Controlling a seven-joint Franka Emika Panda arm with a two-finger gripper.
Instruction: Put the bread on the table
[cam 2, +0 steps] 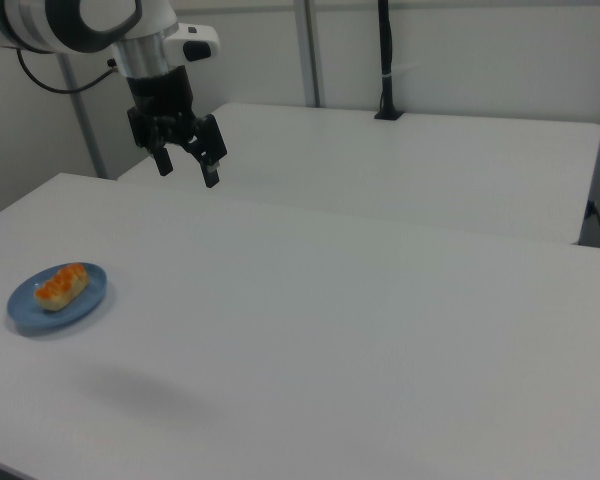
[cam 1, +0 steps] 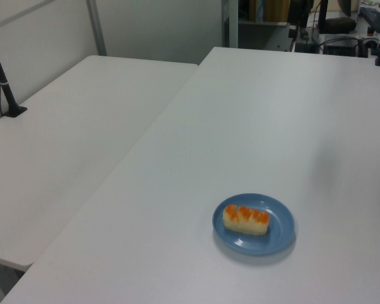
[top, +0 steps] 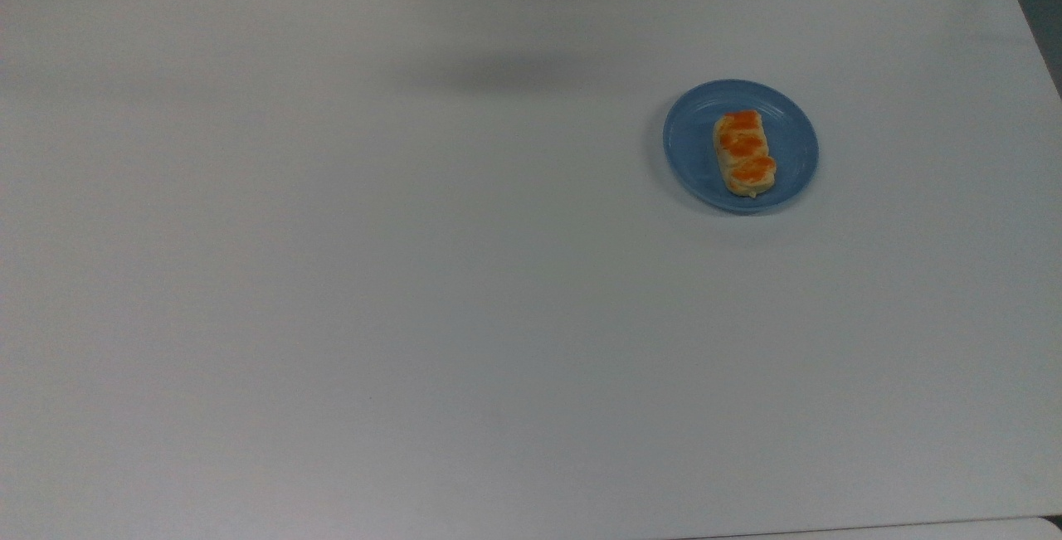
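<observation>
Bread lying on plate; tool raised and released.

In the right view, the small oblong pale-yellow bread roll with orange-brown bumps (cam 2: pixel 60 286) is seen lying on the round blue plate (cam 2: pixel 28 309) at the left of the large plain white bench (cam 2: pixel 360 330); further right, the black two-finger tool (cam 2: pixel 188 166) is held high above, fingers spread, nothing gripped.
</observation>
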